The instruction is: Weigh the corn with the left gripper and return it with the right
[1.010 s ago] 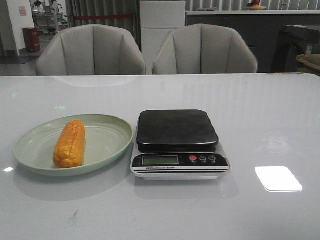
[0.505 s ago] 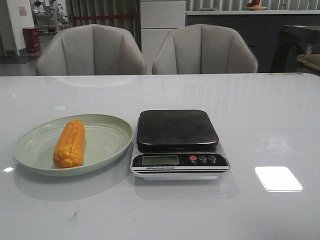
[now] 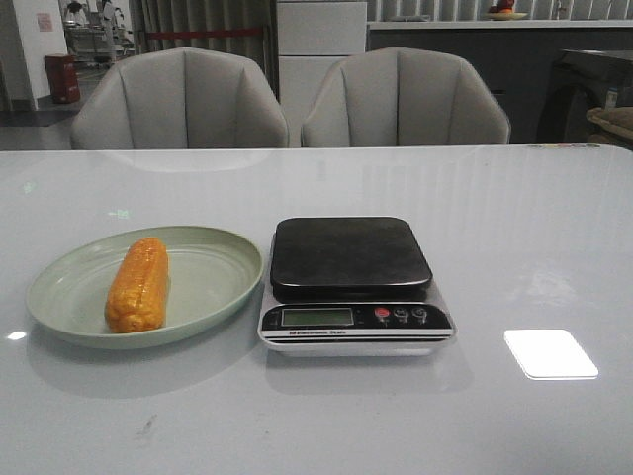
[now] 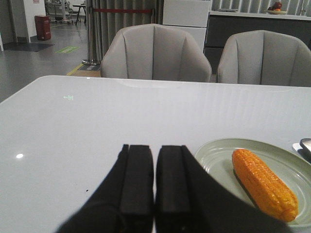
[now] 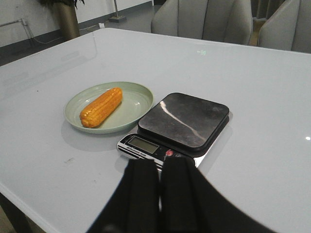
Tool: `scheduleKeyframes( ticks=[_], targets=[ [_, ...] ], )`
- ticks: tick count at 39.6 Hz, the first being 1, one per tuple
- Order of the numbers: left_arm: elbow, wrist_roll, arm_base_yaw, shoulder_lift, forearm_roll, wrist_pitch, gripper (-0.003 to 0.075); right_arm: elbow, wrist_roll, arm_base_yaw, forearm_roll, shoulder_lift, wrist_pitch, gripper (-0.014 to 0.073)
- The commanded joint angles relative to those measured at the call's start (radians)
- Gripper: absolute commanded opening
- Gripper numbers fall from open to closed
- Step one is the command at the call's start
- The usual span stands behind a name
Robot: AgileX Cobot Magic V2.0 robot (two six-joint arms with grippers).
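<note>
The orange-yellow corn (image 3: 137, 284) lies on the pale green plate (image 3: 213, 282) at the table's left; it also shows in the left wrist view (image 4: 264, 184) and the right wrist view (image 5: 101, 107). A black-topped scale (image 3: 348, 255) stands right of the plate. My left gripper (image 4: 154, 148) is shut and empty, high over the table beside the plate (image 4: 218, 158), apart from the corn. My right gripper (image 5: 160, 162) is shut and empty, held above the table in front of the scale (image 5: 184, 119). Neither gripper shows in the front view.
Two grey chairs (image 3: 178, 99) stand behind the table's far edge. A bright light patch (image 3: 550, 353) lies on the white table at the front right. The scale's display and buttons (image 3: 401, 315) face the front.
</note>
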Motion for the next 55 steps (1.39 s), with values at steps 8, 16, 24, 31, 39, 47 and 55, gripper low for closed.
scheduleKeyframes(
  ticks=[8, 16, 24, 31, 39, 47, 55],
  targets=[
    [0.032, -0.001, 0.001, -0.023, -0.002, -0.082, 0.0125, -0.030, -0.011, 0.001, 0.000, 0.009, -0.076, 0.0165],
    [0.032, -0.001, 0.001, -0.023, -0.002, -0.082, 0.0125, -0.030, -0.011, 0.001, 0.000, 0.009, -0.076, 0.0165],
    [0.032, -0.001, 0.001, -0.023, -0.002, -0.082, 0.0125, -0.030, -0.011, 0.000, -0.010, 0.009, -0.080, 0.0165],
    [0.032, -0.001, 0.001, -0.021, -0.002, -0.082, 0.0125, -0.020, -0.011, -0.039, -0.092, 0.009, -0.103, 0.0165],
    [0.032, -0.001, 0.001, -0.021, -0.002, -0.082, 0.0125, 0.046, -0.011, -0.240, -0.093, -0.009, -0.206, 0.0165],
    [0.032, -0.001, 0.001, -0.021, -0.002, -0.082, 0.0125, 0.160, -0.011, -0.434, -0.094, -0.138, -0.278, 0.0165],
    [0.032, -0.001, 0.001, -0.019, -0.002, -0.082, 0.0125, 0.236, -0.011, -0.469, -0.119, -0.219, -0.323, 0.0165]
  ],
)
